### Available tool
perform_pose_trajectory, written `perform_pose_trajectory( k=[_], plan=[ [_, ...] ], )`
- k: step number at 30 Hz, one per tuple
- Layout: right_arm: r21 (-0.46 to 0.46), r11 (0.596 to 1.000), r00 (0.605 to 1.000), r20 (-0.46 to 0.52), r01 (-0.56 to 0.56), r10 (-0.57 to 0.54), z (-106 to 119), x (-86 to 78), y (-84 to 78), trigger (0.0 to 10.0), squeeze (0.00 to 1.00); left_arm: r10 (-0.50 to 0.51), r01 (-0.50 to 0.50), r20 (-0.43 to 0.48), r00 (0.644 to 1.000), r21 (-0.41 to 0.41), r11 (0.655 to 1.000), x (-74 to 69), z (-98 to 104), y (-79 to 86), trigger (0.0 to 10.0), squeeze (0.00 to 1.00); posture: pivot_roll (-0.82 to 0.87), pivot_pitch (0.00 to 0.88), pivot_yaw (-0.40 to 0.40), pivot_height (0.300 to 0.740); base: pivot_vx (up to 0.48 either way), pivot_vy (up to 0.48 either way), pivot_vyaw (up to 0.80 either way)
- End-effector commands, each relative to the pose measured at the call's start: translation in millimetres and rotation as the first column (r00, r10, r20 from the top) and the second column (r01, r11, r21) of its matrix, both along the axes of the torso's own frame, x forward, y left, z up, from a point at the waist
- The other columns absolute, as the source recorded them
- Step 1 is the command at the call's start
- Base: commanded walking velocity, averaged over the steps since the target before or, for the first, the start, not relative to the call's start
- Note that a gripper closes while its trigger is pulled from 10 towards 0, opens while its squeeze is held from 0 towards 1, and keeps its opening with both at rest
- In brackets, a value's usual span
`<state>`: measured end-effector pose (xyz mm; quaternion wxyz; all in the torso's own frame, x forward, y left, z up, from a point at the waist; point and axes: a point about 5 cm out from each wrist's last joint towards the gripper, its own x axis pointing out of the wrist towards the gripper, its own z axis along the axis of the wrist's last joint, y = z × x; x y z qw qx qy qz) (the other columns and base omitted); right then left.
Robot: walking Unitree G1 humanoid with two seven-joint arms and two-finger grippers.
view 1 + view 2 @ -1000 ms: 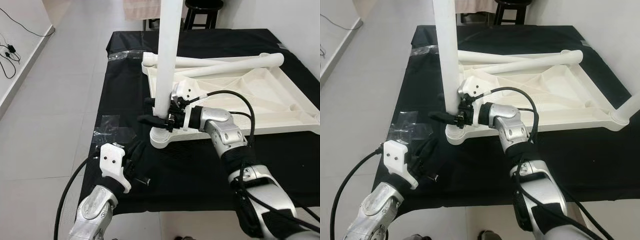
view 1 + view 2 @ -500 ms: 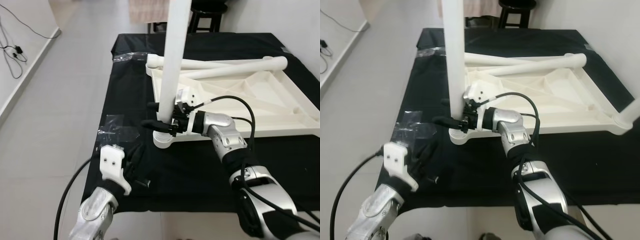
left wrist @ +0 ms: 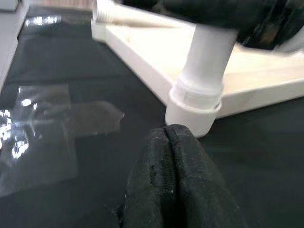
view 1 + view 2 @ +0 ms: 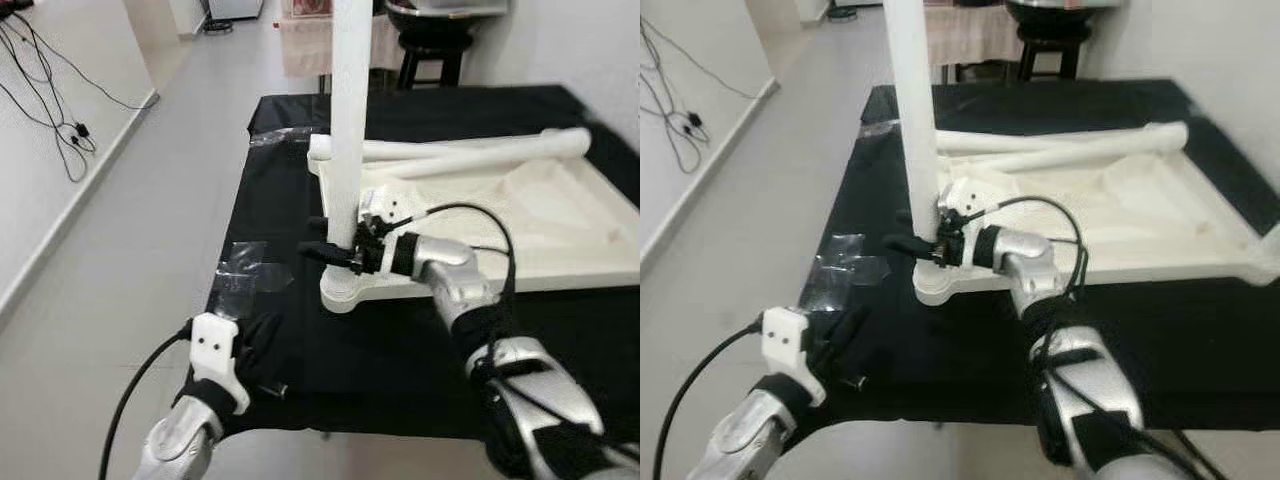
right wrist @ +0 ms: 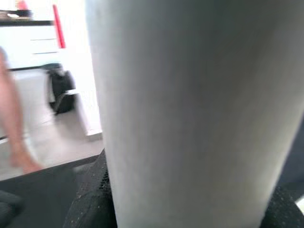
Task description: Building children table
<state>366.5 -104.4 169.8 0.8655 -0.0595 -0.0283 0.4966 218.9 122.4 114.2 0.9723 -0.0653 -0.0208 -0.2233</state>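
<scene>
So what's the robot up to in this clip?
It is putting together a white plastic children's table. The tabletop lies upside down on a black-covered surface. The right gripper is clamped around an upright white leg standing in the near corner socket. The left gripper, fingers shut and holding nothing, rests on the cloth nearby. Two more legs lie across the tabletop.

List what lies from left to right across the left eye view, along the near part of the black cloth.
Left gripper → clear plastic wrap → upright white leg → right gripper clamped on that leg → upturned white tabletop.
</scene>
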Motion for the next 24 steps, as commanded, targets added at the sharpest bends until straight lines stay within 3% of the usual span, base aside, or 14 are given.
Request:
perform_pose_trajectory(
  k=[1, 2, 4, 5, 6, 7, 8, 10, 16, 18, 21, 22, 23, 24],
  plan=[
    [-0.066, 0.987, 0.990, -0.002, 0.144, -0.144, -17.0, -2.8, -10.1, 0.0, 0.00, -0.030, 0.030, 0.009, 1.000, -0.009, 1.000, 0.6, 4.5, -5.8, 10.0, 0.00, 0.09, 0.032, -0.018, 0.740, 0.000, 0.000, 0.00],
    [-0.066, 0.987, 0.990, -0.002, 0.144, -0.144, -17.0, -2.8, -10.1, 0.0, 0.00, -0.030, 0.030, 0.009, 1.000, -0.009, 1.000, 0.6, 4.5, -5.8, 10.0, 0.00, 0.09, 0.032, -0.018, 0.740, 0.000, 0.000, 0.00],
    [-0.136, 0.932, 0.941, 0.009, 0.335, -0.337, -32.8, -3.7, -22.8, 0.0, 0.00, -0.068, 0.068, 0.011, 0.998, 0.006, 0.998, -2.7, 3.8, -10.1, 10.0, 0.00, 0.09, 0.023, -0.023, 0.740, 0.000, 0.000, 0.00],
    [-0.124, 0.819, 0.826, 0.009, 0.560, -0.563, -37.5, -3.4, -33.7, 0.0, 0.00, -0.081, 0.081, 0.010, 0.997, 0.022, 0.996, -6.2, 4.0, -9.2, 10.0, 0.00, 0.08, 0.052, -0.015, 0.740, 0.000, 0.000, 0.00],
    [-0.119, 0.701, 0.707, 0.010, 0.703, -0.707, -40.5, -5.3, -43.6, 0.0, 0.00, -0.090, 0.089, 0.009, 0.996, 0.033, 0.995, -8.6, 4.2, -8.4, 10.0, 0.00, 0.08, 0.052, -0.015, 0.740, 0.000, 0.000, 0.00],
    [-0.098, 0.677, 0.681, 0.018, 0.730, -0.732, -47.2, -22.2, -31.7, 0.0, 0.00, -0.096, 0.096, -0.003, 0.995, 0.035, 0.995, -11.4, 1.6, -6.2, 10.0, 0.00, 0.06, 0.053, 0.000, 0.740, 0.000, 0.000, 0.00],
    [-0.078, 0.670, 0.673, 0.022, 0.739, -0.739, -49.9, -35.3, -23.2, 0.0, 0.00, -0.100, 0.101, -0.012, 0.995, 0.034, 0.994, -13.4, -0.5, -4.5, 10.0, 0.00, 0.06, 0.053, 0.000, 0.740, 0.000, 0.000, 0.00],
    [-0.043, 0.733, 0.734, 0.017, 0.679, -0.679, -48.1, -54.0, 4.4, 0.0, 0.00, -0.115, 0.115, -0.016, 0.993, 0.041, 0.992, -13.4, -1.6, -3.8, 10.0, 0.00, 0.05, 0.055, 0.006, 0.740, 0.000, 0.000, 0.00],
    [-0.008, 0.729, 0.728, 0.055, 0.684, -0.683, -32.2, -45.5, 15.7, 0.0, 0.00, -0.138, 0.138, -0.008, 0.990, 0.028, 0.990, -12.6, 3.6, -6.4, 10.0, 0.00, 0.02, 0.087, 0.014, 0.740, 0.000, 0.000, 0.00],
    [-0.015, 0.725, 0.724, 0.067, 0.689, -0.687, -25.0, -40.9, 18.6, 10.0, 0.00, -0.145, 0.145, -0.006, 0.989, 0.037, 0.989, -15.4, 4.4, -7.3, 10.0, 0.00, 0.04, 0.091, 0.001, 0.740, 0.000, 0.000, 0.00],
    [0.010, 0.755, 0.754, 0.047, 0.655, -0.655, -16.6, -37.7, 22.1, 10.0, 0.00, -0.127, 0.126, 0.003, 0.992, 0.049, 0.991, -14.8, 6.8, -4.2, 10.0, 0.00, 0.05, 0.088, -0.007, 0.740, 0.000, 0.000, 0.00],
    [0.034, 0.789, 0.788, 0.039, 0.613, -0.614, -8.8, -38.9, 26.2, 10.0, 1.00, -0.110, 0.109, 0.013, 0.994, 0.046, 0.993, -12.5, 8.7, -2.3, 10.0, 0.00, 0.05, 0.085, -0.010, 0.740, 0.000, 0.000, 0.00],
    [0.034, 0.789, 0.788, 0.039, 0.613, -0.614, -8.8, -38.9, 26.2, 10.0, 1.00, -0.110, 0.109, 0.013, 0.994, 0.046, 0.993, -12.5, 8.7, -2.3, 10.0, 0.00, 0.05, 0.085, -0.010, 0.740, 0.000, 0.000, 0.00],
    [0.061, 0.819, 0.819, 0.039, 0.570, -0.572, -1.2, -39.3, 28.8, 10.0, 1.00, -0.099, 0.098, 0.021, 0.995, 0.042, 0.994, -10.3, 10.3, -1.5, 10.0, 0.00, 0.05, 0.086, -0.010, 0.740, 0.000, 0.000, 0.00]
  ],
)
